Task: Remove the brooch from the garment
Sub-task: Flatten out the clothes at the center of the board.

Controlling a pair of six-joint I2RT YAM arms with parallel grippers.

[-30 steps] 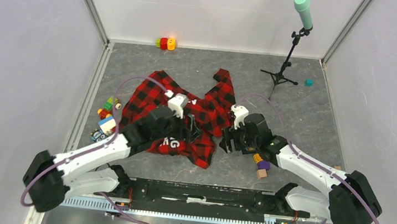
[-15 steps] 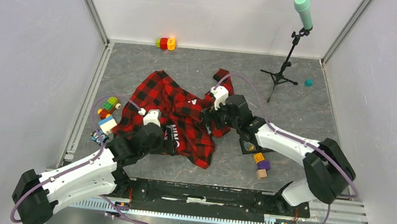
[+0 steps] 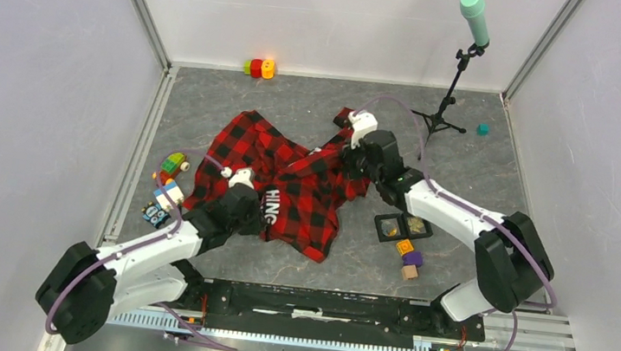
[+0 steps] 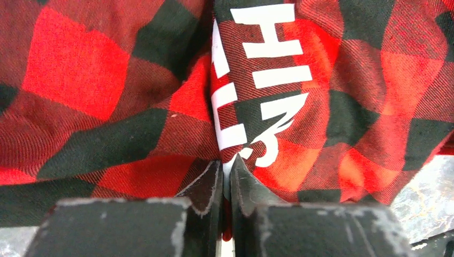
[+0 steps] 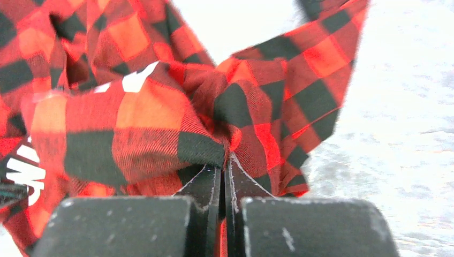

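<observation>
Grey marbled floor (image 3: 464, 174) holds the shirt (image 3: 288, 186) crumpled in the middle, soft, light flannel that will stretch and drag, not lift as one piece; no brooch shows, so you cannot yet pick a hold on it. Your left gripper (image 4: 226, 166) pinches a fold by the white letters (image 4: 267, 64), your right gripper (image 5: 224, 160) pinches a bunched fold at the far edge. Pull gently apart: bare floor lies behind, but blocks (image 3: 169, 180) sit just left and a tray (image 3: 403, 229) near right
</observation>
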